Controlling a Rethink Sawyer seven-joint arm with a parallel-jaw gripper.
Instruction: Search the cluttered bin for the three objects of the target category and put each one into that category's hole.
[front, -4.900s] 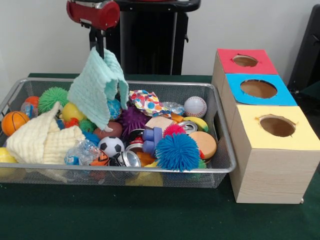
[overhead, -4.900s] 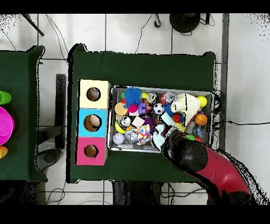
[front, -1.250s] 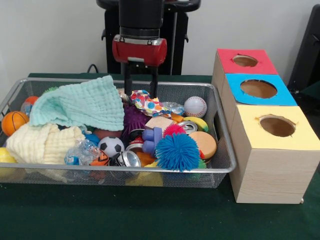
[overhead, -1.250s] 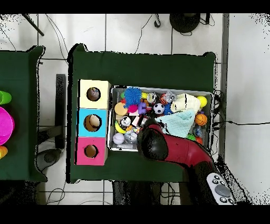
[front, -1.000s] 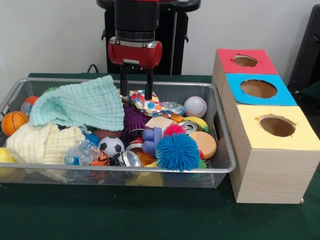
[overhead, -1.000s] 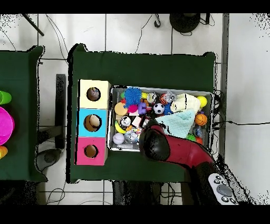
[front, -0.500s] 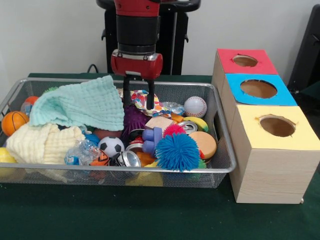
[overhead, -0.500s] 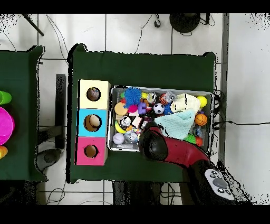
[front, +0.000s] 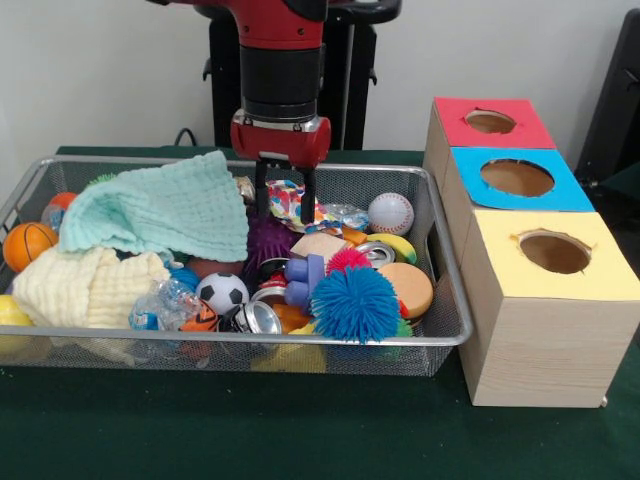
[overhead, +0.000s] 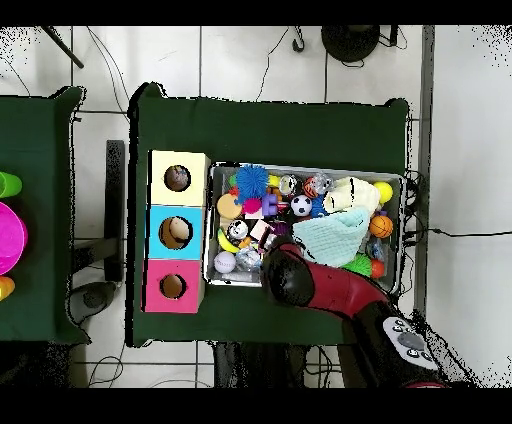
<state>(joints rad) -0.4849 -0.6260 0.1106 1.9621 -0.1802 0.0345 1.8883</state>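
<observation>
Front view, arm vertical, gripper (front: 284, 203) spread astride spotted cloth (front: 291, 203)

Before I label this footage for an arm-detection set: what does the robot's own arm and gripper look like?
The arm is glossy red at the top of the front view, then a black cylindrical wrist section, ending in a rounded red housing. Below it, the gripper has two thin, straight black fingers. From overhead the arm shows as a thick red and black limb with a grey button panel.

- Bin (front: 448, 330) packed; no bare floor between items.
- Green cloth (front: 160, 208) heaped over left half, cream cloth (front: 85, 283) nearer.
- Three box holes right, unobstructed above: red (front: 490, 121), blue (front: 517, 177), yellow (front: 554, 251).
</observation>
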